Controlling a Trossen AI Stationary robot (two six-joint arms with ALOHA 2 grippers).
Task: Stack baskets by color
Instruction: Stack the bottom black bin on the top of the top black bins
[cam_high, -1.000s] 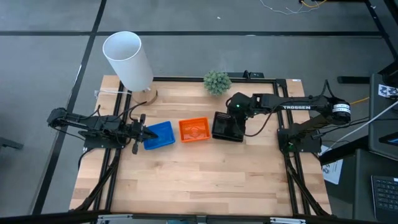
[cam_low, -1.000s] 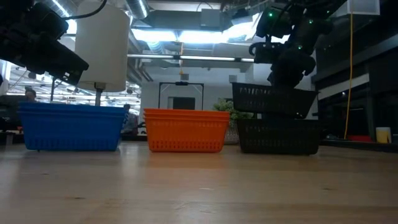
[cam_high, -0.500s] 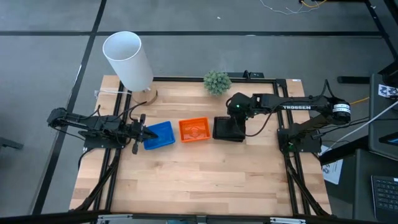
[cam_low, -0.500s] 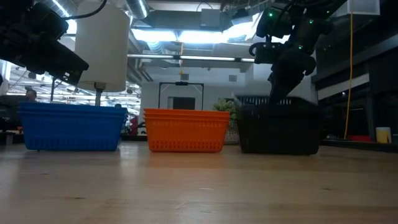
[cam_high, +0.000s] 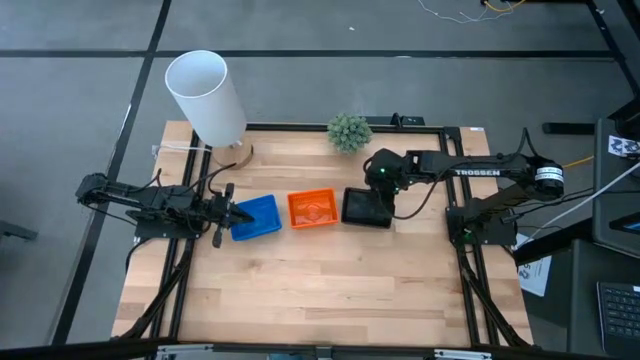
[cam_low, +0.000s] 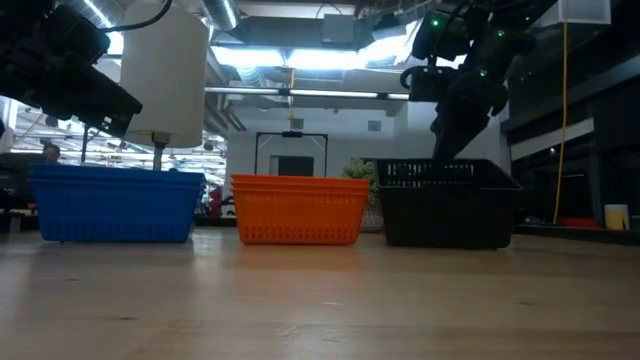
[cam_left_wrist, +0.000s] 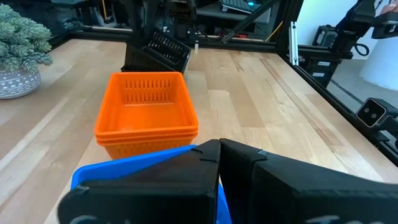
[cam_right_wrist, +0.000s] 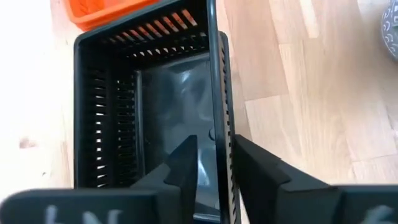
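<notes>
Three basket stacks stand in a row on the wooden table: blue (cam_high: 260, 216) at the left, orange (cam_high: 312, 208) in the middle, black (cam_high: 362, 208) at the right. The top black basket (cam_low: 447, 178) sits tilted in the one below. My right gripper (cam_right_wrist: 214, 146) is open above the black stack, one finger inside and one outside the top basket's wall (cam_right_wrist: 217, 93), slanting down from the table's right. My left gripper (cam_high: 230, 213) is shut and hovers level over the left end of the blue stack (cam_left_wrist: 124, 167).
A tall white cylinder (cam_high: 205, 95) stands at the far left corner. A small green plant (cam_high: 349, 131) sits at the far edge behind the orange and black stacks. The near half of the table (cam_high: 320, 290) is bare wood.
My right gripper has opened and let go of the top black basket. That basket, held tilted above the black stack a second ago, has dropped but still sits tilted in it. The gripper has stayed where it was.
</notes>
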